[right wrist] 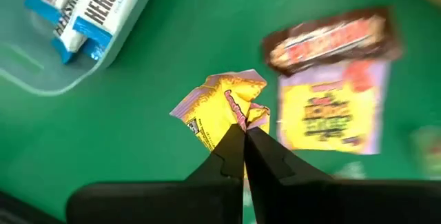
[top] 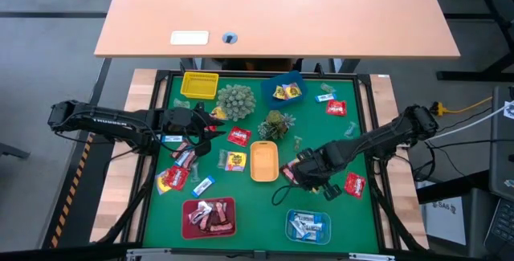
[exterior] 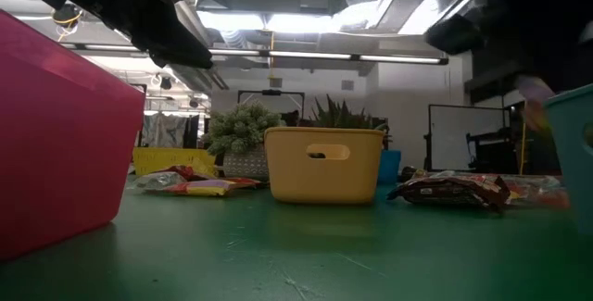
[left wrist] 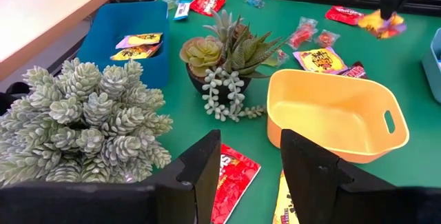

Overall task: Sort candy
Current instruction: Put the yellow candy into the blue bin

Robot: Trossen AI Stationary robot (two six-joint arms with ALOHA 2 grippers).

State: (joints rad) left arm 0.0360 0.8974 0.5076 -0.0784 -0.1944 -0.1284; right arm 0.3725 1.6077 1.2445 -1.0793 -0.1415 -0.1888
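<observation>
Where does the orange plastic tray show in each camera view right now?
High view: the orange plastic tray sits mid-mat, between the two arms.
Low view: centre, handle slot facing the camera.
Left wrist view: just ahead of the left gripper, wide side on.
Right wrist view: only a corner, at the top right edge.
Shared landmark: the spiky green potted succulent right behind the tray.

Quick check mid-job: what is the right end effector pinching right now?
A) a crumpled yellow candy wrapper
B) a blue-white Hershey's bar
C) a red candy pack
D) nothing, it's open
A: in the right wrist view the right end effector is shut on the crumpled yellow candy, lifted above the green mat.
</observation>
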